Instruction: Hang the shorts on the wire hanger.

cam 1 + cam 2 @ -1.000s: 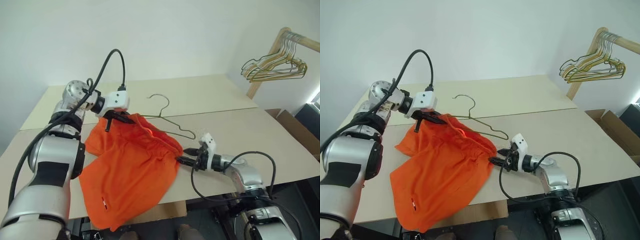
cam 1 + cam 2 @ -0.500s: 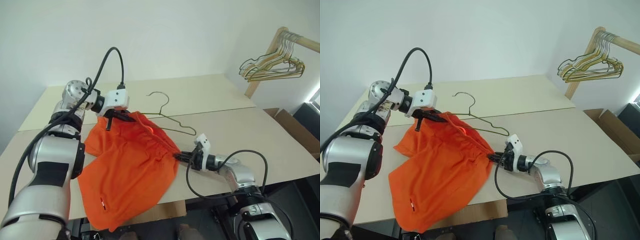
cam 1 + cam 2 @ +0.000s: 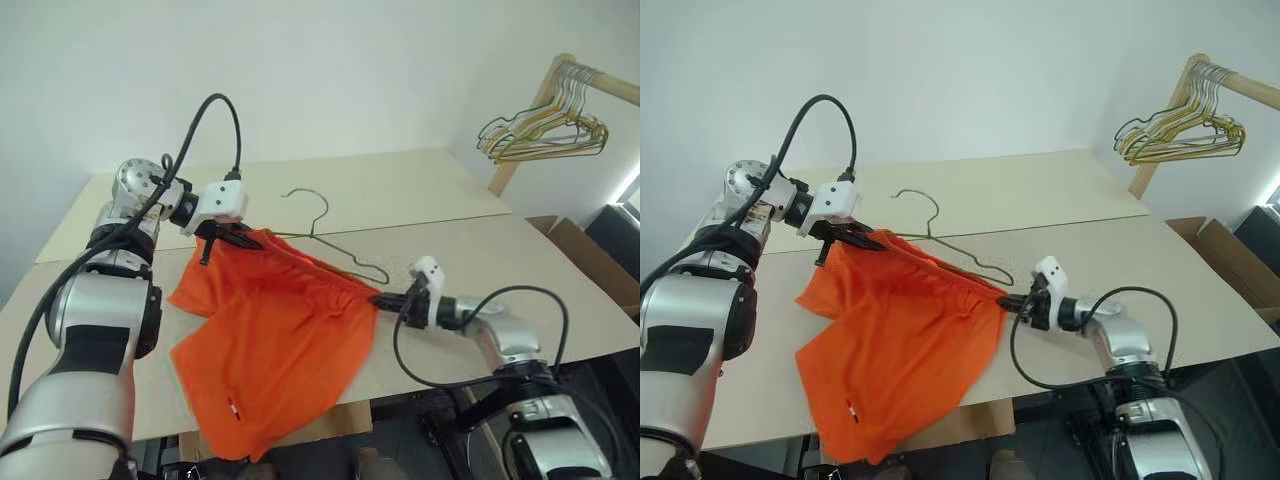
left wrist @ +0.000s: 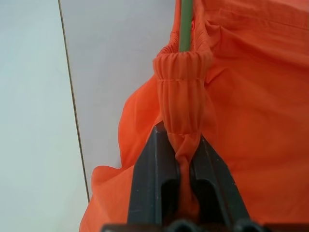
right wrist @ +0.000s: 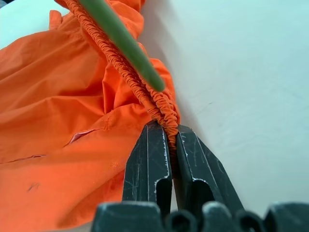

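Since a second ago the right gripper [image 3: 1017, 301] has gone from standing open just off the cloth to clamping the waistband, and it has drawn that end out toward the table's right side, so the shorts [image 3: 902, 335] now hang stretched between the two arms instead of sagging.

The left gripper [image 3: 862, 238] is likewise pinched tight on the other end of the waistband, held up above the table's [image 3: 1120, 250] far left part. The shorts slope down from there, their legs draping over the near edge. The wire hanger [image 3: 940, 240] lies along the taut waistband, its hook up in the air above the table toward the far edge, its lower wire running beside the gathered elastic.

To my eye the step in hand is spreading the waistband so the hanger can carry it. Next, I would judge, the cloth has to be worked over the hanger's bar or shoulders without either grip slipping off the thin elastic.

From above I can see the whole spread and a bunch of gold hangers [image 3: 1185, 130] on a wooden rack off to the right. The wrist views give what that misses: the left fingers [image 4: 154, 183] squeezing a bunched fold of elastic with the green wire emerging just behind it, and the right fingers [image 5: 149, 164] nipping the band's very end beside the wire's tip [image 5: 120, 41].
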You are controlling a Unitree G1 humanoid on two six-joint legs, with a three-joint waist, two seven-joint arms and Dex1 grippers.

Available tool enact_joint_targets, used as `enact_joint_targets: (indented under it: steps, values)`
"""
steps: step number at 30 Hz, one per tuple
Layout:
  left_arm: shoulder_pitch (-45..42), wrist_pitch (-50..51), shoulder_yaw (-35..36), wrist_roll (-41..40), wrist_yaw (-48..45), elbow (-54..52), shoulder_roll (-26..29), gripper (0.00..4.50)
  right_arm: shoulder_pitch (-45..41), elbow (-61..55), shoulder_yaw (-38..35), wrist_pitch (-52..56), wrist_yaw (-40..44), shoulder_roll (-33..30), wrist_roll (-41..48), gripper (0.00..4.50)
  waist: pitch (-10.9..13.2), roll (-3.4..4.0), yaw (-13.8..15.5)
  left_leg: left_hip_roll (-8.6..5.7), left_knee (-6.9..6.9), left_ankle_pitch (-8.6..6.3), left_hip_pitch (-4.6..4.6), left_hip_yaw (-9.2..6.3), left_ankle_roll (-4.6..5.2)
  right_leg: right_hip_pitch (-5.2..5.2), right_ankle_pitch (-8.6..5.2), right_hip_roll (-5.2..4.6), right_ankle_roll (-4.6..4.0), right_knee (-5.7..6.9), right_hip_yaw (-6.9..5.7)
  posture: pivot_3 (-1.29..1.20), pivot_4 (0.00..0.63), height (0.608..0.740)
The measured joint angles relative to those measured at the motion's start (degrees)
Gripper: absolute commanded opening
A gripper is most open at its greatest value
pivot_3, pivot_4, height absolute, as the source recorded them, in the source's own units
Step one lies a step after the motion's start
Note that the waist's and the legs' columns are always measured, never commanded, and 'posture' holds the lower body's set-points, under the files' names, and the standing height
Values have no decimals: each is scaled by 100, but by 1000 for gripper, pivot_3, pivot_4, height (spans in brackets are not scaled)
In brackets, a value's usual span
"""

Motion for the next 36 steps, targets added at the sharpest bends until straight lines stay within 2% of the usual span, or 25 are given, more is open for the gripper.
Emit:
enact_joint_targets:
  steps: [9,16,22,26,31,36]
  values:
    - [42,-260,-175,98,57,-9,75,0,-58,-138,26,-157,438,-440,28,27,0,0,2,0,2,0,0,1,0,0,0,0,0,0,1,-28,0,740]
    - [77,-678,-663,878,1003,-19,169,0,-140,-368,87,-386,730,-782,26,27,0,0,27,-1,3,0,-2,2,0,-1,0,-1,0,-1,2,-33,0,740]
    - [77,-781,-650,871,1191,-20,166,0,-401,-394,298,-528,1051,-1075,-75,27,0,0,20,0,3,0,-2,4,0,-2,0,-1,0,-1,2,-37,0,740]
    - [82,-640,-337,543,886,-24,125,0,-1025,-488,544,-415,1315,-1314,-268,27,1,1,0,1,4,0,1,7,0,-4,0,-1,0,1,4,-41,0,740]
    - [164,-656,-292,505,916,-59,98,0,-2019,-286,867,-525,1423,-1314,-731,27,1,1,3,3,2,0,0,7,0,-6,0,0,-1,2,2,-31,0,740]
    - [352,-657,-280,508,1225,-67,96,0,-2344,-96,1124,-560,1647,-1238,-949,27,1,1,19,-1,3,0,-8,8,0,-8,1,-8,0,1,2,-14,0,740]
